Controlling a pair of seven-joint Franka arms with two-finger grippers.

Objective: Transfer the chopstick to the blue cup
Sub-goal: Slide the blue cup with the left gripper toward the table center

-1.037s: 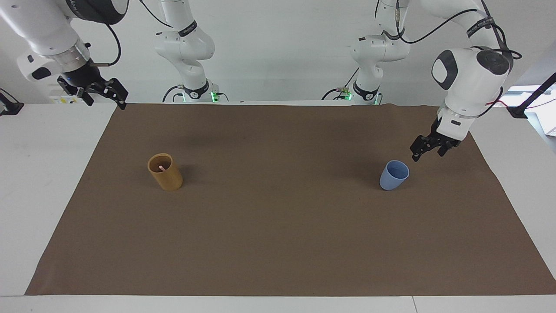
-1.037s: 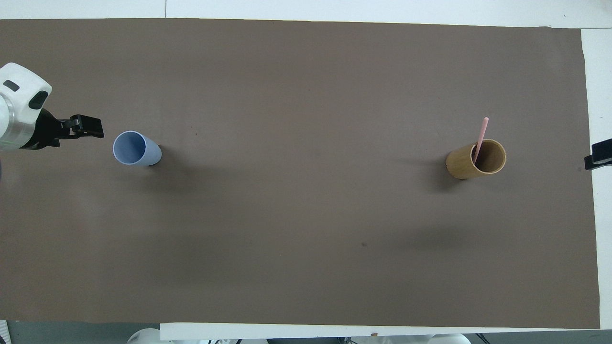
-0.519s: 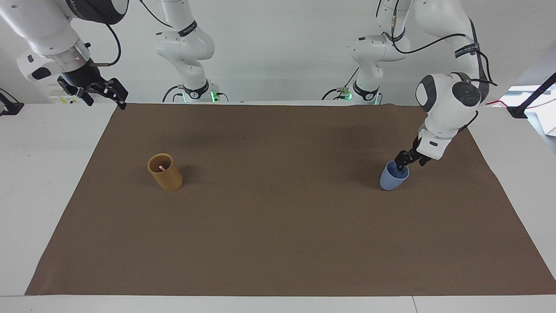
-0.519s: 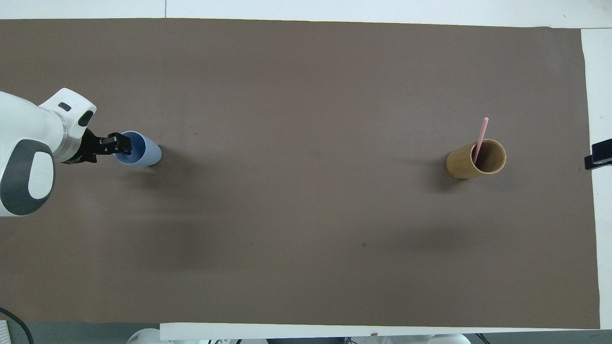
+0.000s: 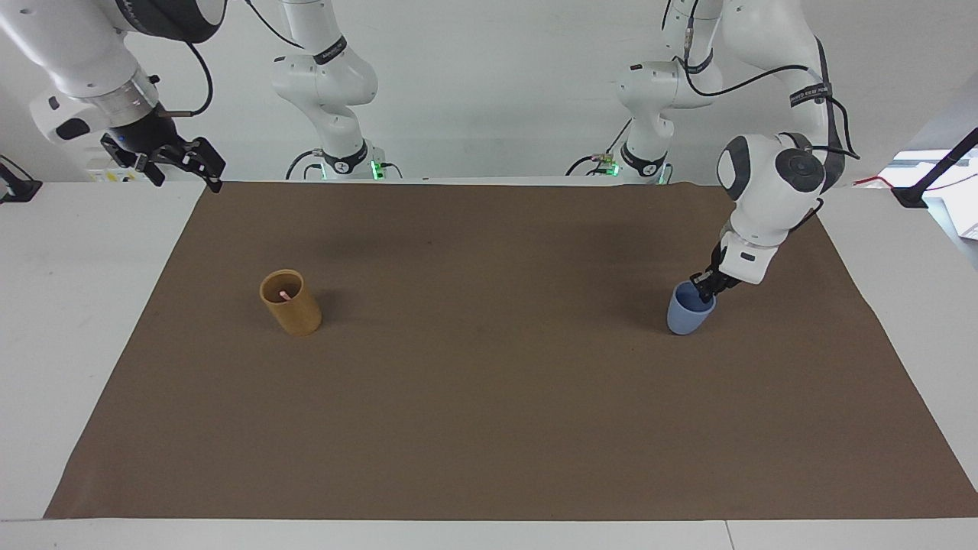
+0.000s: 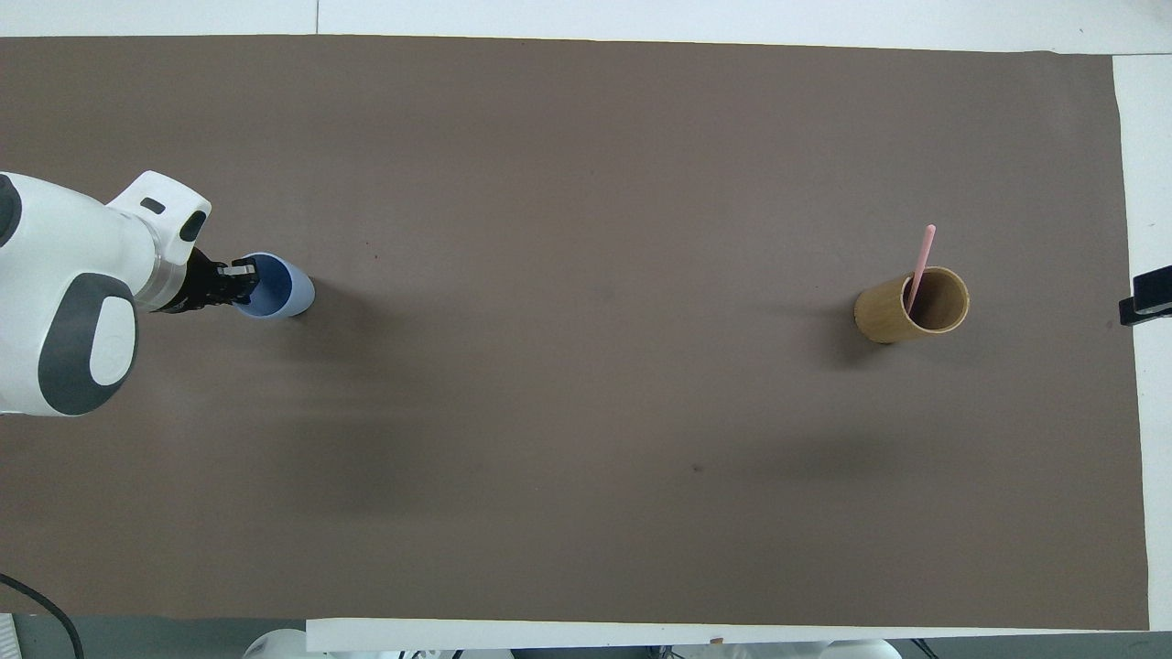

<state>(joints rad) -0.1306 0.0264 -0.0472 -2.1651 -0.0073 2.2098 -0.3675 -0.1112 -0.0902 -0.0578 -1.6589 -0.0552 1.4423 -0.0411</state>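
Left gripper [image 5: 704,288] at blue cup [image 5: 690,313] rim near the worktop's left-arm edge, grip unclear | chopstick [image 6: 919,265] in bamboo holder [image 5: 291,302] | right gripper [image 5: 200,163] waits, spread | we judge: secure cup next.

One camera is looking from high across the table toward the robots; another is looking steeply down from above them. Both are covering the mat [image 5: 489,382] from afar.

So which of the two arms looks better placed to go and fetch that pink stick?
Probably the right. Its gripper waits over the table edge at the end where the chopstick stands in the brown holder. The left gripper is at the blue cup's rim.
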